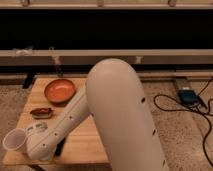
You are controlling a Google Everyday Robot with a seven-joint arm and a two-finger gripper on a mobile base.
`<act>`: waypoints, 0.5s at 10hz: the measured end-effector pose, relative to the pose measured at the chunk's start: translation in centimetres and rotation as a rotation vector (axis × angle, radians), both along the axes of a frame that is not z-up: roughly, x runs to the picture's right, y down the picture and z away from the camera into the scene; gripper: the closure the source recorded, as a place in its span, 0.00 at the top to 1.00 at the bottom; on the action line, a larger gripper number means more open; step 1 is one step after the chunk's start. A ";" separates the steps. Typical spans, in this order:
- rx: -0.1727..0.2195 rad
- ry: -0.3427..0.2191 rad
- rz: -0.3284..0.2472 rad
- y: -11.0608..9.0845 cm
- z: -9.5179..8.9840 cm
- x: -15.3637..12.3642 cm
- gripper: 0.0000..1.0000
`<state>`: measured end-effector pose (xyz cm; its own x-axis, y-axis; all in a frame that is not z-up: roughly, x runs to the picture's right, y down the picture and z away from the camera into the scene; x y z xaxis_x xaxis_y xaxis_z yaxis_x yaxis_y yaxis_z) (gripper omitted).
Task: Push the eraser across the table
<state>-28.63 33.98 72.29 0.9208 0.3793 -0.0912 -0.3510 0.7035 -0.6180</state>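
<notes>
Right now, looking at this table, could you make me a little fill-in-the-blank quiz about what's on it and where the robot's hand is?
1. The round bowl at the far side of the table is coloured ____.
2. At the table's near left corner stands a white paper ____.
3. The tabletop is made of light ____.
4. The gripper is low over the table's near left part, at the end of the robot's big white ____.

Missing words: orange; cup; wood; arm.
</notes>
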 end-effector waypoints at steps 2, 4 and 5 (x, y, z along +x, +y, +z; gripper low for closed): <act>0.007 0.004 0.010 -0.6 0.7 0.4 0.00; 0.017 0.001 0.016 -1.2 1.2 0.6 0.00; 0.022 -0.001 0.018 -1.6 1.5 0.6 0.00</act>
